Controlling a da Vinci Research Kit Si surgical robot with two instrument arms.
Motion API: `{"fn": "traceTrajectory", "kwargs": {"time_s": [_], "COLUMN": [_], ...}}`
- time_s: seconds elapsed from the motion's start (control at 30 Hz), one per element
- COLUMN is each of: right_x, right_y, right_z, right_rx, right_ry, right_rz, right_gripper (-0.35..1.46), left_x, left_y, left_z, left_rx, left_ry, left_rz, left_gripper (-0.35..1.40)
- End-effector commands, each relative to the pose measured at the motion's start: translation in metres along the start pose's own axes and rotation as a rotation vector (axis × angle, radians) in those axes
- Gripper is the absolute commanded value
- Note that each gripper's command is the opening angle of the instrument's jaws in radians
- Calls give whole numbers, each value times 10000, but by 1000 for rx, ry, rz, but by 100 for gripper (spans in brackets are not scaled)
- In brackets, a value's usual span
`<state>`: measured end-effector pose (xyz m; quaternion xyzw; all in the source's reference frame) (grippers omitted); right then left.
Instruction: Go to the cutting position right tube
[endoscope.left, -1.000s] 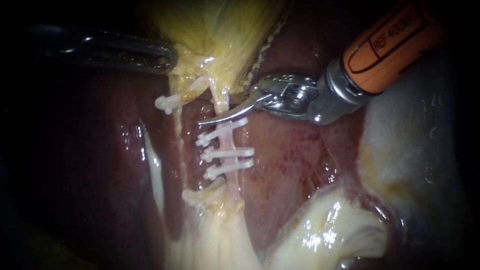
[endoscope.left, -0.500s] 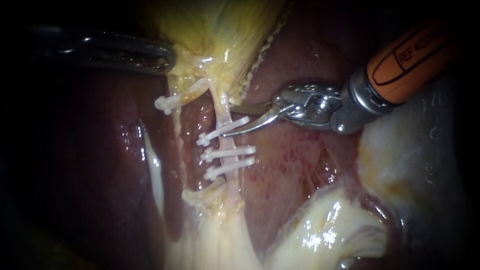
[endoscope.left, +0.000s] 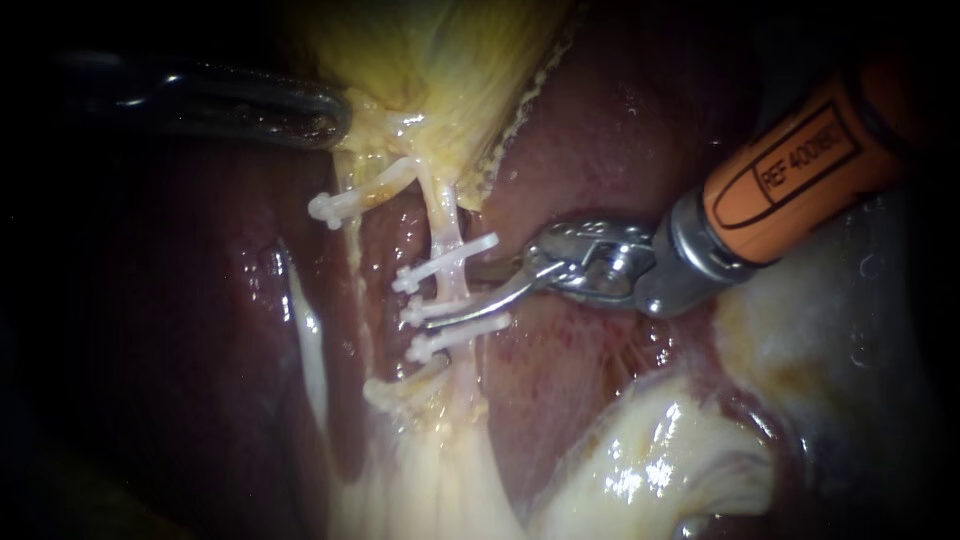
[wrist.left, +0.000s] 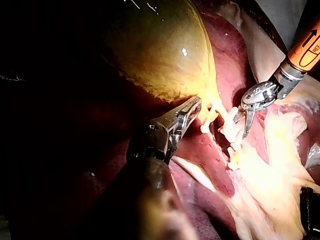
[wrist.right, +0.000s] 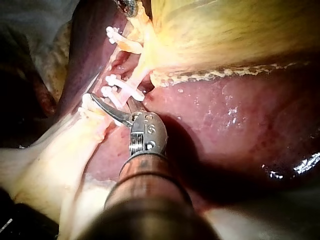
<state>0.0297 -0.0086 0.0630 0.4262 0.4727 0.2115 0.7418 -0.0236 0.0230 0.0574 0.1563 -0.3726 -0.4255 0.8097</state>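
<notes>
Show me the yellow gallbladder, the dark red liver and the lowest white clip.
gallbladder (endoscope.left: 440, 50), endoscope view, on its yellow wall.
liver (endoscope.left: 600, 140), endoscope view, on its bare dark red surface.
lowest clip (endoscope.left: 455, 337), endoscope view, on the middle of its white bar.

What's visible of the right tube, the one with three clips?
The right tube is a thin, pale, wet strand running from the gallbladder down across the liver into whitish tissue. Three white clips cross it. The right instrument's open jaws sit at it, one curved blade lying over it by the middle clip.
</notes>
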Motion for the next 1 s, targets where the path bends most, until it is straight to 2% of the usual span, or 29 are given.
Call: {"fn": "traceTrajectory", "kwargs": {"time_s": [0.03,0.37,1.0], "right_x": [2,17,20], "right_y": [0,3,2], "right_z": [2,27,30], "right_rx": [5,34,35], "right_ry": [14,86,96], "right_rz": [6,31,32], "right_gripper": [142,143,143], "left_x": [0,0,0], "left_y": [0,0,-1], "left_z": [0,1,1], "left_rx": [0,0,-1], "left_ry": [0,0,0], "left_rz": [0,0,0], "left_gripper": [-35,-35,-35]}}
